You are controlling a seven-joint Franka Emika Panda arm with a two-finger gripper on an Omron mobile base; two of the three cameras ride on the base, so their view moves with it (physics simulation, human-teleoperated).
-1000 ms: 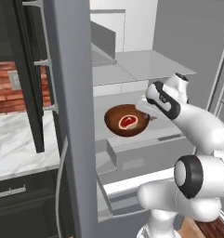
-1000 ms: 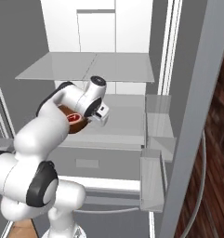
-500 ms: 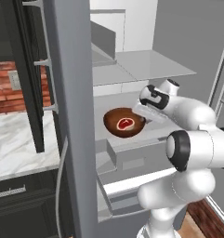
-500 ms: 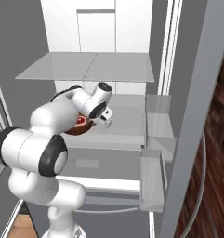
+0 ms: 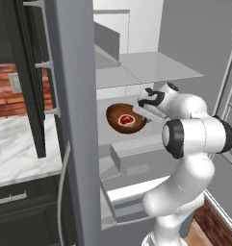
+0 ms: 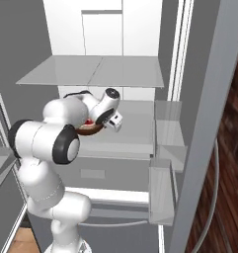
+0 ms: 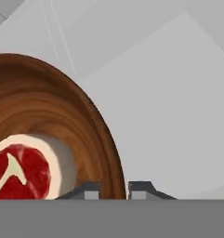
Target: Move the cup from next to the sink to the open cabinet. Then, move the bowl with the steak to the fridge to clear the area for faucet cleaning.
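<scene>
The bowl (image 5: 125, 118) sits inside the fridge (image 5: 151, 72) on a pale grey shelf (image 5: 136, 139), with the steak (image 5: 125, 119) lying flat in it. In the left base view, a white marble counter (image 5: 21, 153) and a red brick wall (image 5: 16, 91) show at 9 o'clock from the bowl. The gripper (image 5: 142, 111) is at 3 o'clock from the bowl, right at its rim.

In the right base view, the fridge has a glass shelf (image 6: 96, 71) above and a clear door bin (image 6: 162, 195) at 5 o'clock. The bowl (image 6: 91, 129) peeks out at 8 o'clock from the hand.

In the hand view, the bowl (image 7: 62, 116) lies over a grey shelf (image 7: 178, 116), and the steak (image 7: 23, 169) is at 9 o'clock from the gripper (image 7: 114, 188). The two fingertips (image 7: 139, 188) stand on either side of the bowl's rim, clamped on it.
</scene>
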